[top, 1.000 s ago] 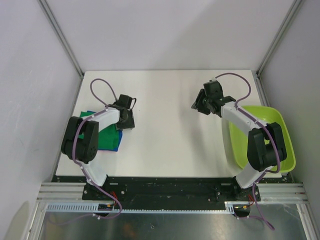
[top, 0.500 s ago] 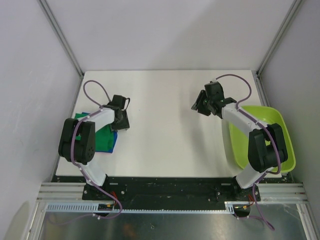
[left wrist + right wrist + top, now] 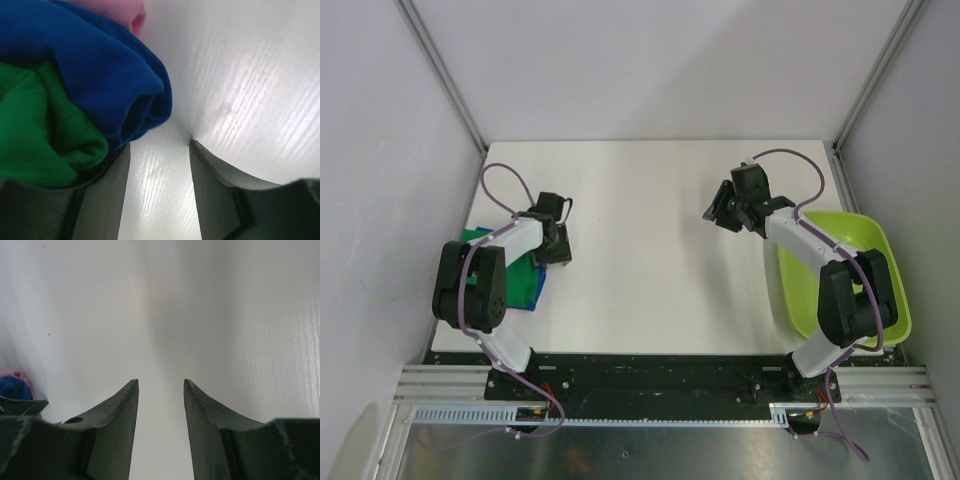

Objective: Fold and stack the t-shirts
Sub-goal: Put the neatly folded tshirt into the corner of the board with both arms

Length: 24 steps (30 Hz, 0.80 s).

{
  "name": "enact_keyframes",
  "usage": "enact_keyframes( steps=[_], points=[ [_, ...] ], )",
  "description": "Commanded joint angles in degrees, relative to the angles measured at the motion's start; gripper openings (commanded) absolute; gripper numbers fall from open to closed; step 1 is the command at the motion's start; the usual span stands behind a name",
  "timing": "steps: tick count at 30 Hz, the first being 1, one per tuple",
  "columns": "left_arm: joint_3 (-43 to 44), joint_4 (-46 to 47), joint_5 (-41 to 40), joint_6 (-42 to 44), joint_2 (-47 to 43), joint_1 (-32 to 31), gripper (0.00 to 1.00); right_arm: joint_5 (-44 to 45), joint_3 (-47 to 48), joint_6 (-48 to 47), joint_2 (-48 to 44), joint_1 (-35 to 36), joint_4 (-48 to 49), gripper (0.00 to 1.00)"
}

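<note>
At the table's (image 3: 650,200) left edge, the blue t-shirt (image 3: 100,65) is bunched with the green t-shirt (image 3: 40,125) against the left gripper (image 3: 160,145), which is spread and empty like the right gripper (image 3: 160,382) over the table's right; the pile is likely best pushed low and evenly.

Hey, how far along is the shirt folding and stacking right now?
Mostly done, it seems: the green shirt and blue shirt lie folded together in one pile at the left edge of the table. In hand: nothing. The left hand is open beside the pile, gripping no cloth, and the right hand is open over bare surface. Left: perhaps tidying the pile, which looks somewhat bunched.
</note>
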Motion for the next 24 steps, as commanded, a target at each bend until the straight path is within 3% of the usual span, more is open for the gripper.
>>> enact_keyframes(
  steps=[1,12,24],
  points=[
    [0.16,-3.10,0.36,3.96,-4.19,-2.62,0.56,0.18,-0.19,-0.05,-3.17,-0.28,1.26,0.46],
    [4.75,-3.02,9.93,5.87,-12.63,-5.04,0.56,0.60,-0.14,0.41,-4.12,-0.28,0.76,0.46],
    [8.63,-2.61,4.07,1.26,-18.97,-5.26,0.58,1.81,-0.13,0.87,-4.35,2.59,0.95,0.46]
  ],
)
